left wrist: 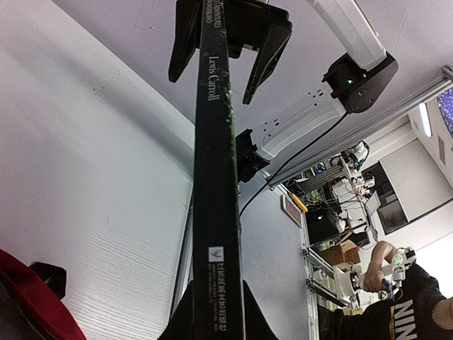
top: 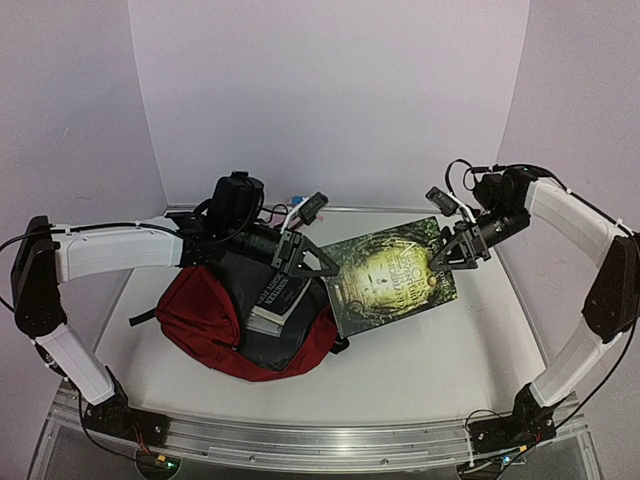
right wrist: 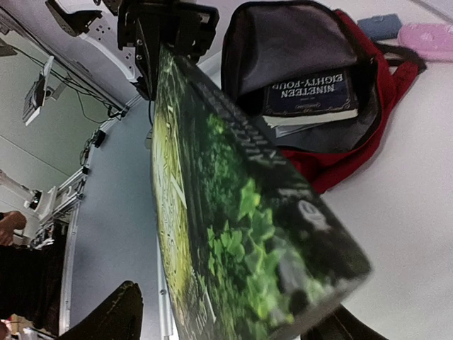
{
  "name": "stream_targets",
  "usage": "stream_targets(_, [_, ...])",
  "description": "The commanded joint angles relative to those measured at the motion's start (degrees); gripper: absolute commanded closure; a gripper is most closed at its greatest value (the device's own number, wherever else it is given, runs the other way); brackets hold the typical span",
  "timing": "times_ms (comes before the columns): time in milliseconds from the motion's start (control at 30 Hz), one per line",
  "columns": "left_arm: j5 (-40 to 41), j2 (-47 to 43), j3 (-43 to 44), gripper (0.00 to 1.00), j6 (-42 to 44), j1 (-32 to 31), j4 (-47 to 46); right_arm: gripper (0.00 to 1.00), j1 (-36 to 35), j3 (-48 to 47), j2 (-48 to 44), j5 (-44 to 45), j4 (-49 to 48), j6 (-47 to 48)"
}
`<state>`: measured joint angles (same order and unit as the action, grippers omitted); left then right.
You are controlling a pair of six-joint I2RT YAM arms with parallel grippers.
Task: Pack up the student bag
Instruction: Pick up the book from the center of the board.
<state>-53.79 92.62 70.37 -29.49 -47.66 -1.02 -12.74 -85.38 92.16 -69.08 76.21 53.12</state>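
The student bag (top: 200,315) lies open on the table, dark red with grey lining (right wrist: 283,42). A dark blue book (top: 275,295) titled Nineteen Eighty-Four (right wrist: 308,95) sticks out of its mouth. A green-covered book (top: 390,275) hangs just right of the bag, spanning the two arms. My left gripper (top: 305,258) is shut on its left edge, with the black spine (left wrist: 216,177) clamped between the fingers (left wrist: 177,322). My right gripper (top: 455,250) straddles the right edge (right wrist: 233,234). Its jaws are open, and one finger (right wrist: 106,312) stands well apart from the cover.
A pink pencil case (right wrist: 425,32) and a small blue item (right wrist: 379,25) lie behind the bag near the back wall. White walls close in the table on three sides, and a metal rail (top: 300,440) runs along the near edge.
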Motion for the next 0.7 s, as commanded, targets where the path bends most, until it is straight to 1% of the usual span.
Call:
stream_targets(0, [-0.65,-3.25,5.11,1.0,4.42,0.2,-3.68,0.4,-0.78,0.71,0.29,-3.65,17.93,-1.09])
stream_targets(100, [0.16,-2.75,6.07,1.0,5.49,0.16,-1.66,0.6,-1.05,0.47,0.43,-4.97,17.94,-1.97])
stream_targets(167, [2.18,-2.54,6.6,0.98,6.11,0.2,-0.02,0.78,-1.11,0.14,0.58,-6.0,17.96,-2.75])
stream_targets(200, [3.58,-2.67,6.7,0.95,6.43,0.23,0.53,0.86,-1.11,0.01,0.71,-6.52,17.93,-3.18])
stream_targets(267, [8.1,-3.35,6.68,0.79,6.96,0.26,3.2,0.98,-1.12,-0.15,0.9,-7.42,17.93,-3.89])
stream_targets(300, [11.34,-3.93,6.6,0.66,7.19,0.28,4.24,1.0,-1.1,-0.16,1.01,-7.94,17.9,-4.19])
stream_targets(333, [14.17,-4.46,6.6,0.55,7.4,0.28,5.52,1.0,-1.12,-0.08,1.13,-8.71,17.86,-4.48])
stream_targets(433, [22.53,-6.23,6.6,0.33,7.39,0.64,8.82,1.0,-1.01,-0.01,1.84,-11.46,17.77,-5.47])
stream_targets(500, [27.15,-7.05,6.91,0.24,6.67,1.13,11.49,1.0,-0.99,-0.14,2.43,-13.1,17.6,-6.0])
stream_targets(533, [29.82,-7.43,7.04,0.17,6.08,1.37,12.89,1.0,-0.8,-0.26,2.84,-13.79,17.54,-6.31])
stream_targets(567, [32.5,-7.72,7.25,0.13,5.21,1.67,14.56,1.0,-0.45,-0.35,3.19,-14.41,17.4,-6.59])
stream_targets(667, [41.5,-8.28,8.04,0.09,1.93,2.86,20.24,1.0,2.5,-0.78,4.94,-17.12,16.9,-9.32])
